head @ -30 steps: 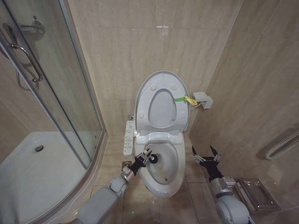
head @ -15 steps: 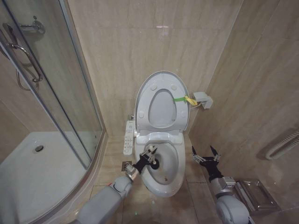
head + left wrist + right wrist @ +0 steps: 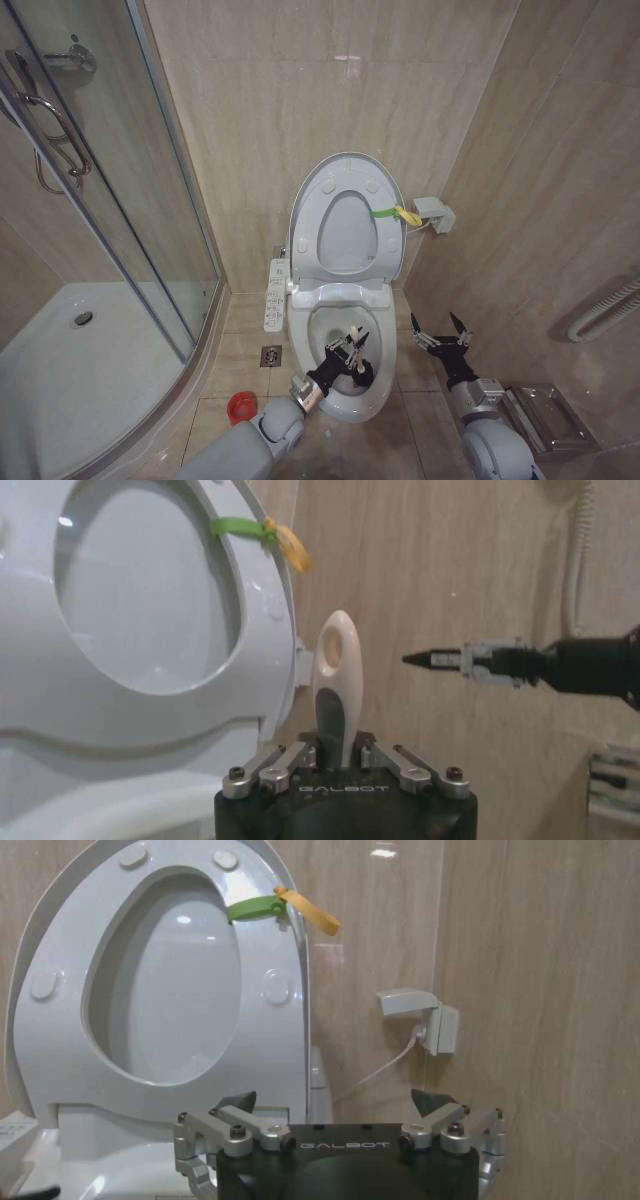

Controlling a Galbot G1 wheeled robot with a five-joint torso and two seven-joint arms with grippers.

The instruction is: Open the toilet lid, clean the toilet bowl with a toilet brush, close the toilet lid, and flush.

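Note:
The toilet lid (image 3: 345,215) stands raised against the wall with the ring seat up against it; its yellow-green strap (image 3: 394,212) hangs at the right edge. Below it the white toilet bowl (image 3: 335,305) lies uncovered. My left gripper (image 3: 351,353) reaches over the bowl's front right part, shut on the toilet brush (image 3: 361,376), whose black head is down inside the bowl. In the left wrist view the pale handle (image 3: 335,671) rises from between the shut left gripper (image 3: 336,751). My right gripper (image 3: 440,333) hovers open beside the bowl's right side, also seen as right gripper (image 3: 342,1119) facing the lid (image 3: 170,990).
A small red cup holder (image 3: 239,406) stands on the floor left of the bowl, near a floor drain (image 3: 271,355). The button panel (image 3: 275,292) sits on the bowl's left side. A glass shower enclosure (image 3: 100,220) fills the left. A wall box (image 3: 433,213) and metal rack (image 3: 545,418) are on the right.
My left gripper has swept the brush from the bowl's left rim across to its front right part. The arm's shift uncovered the red cup holder. The right arm has not moved.

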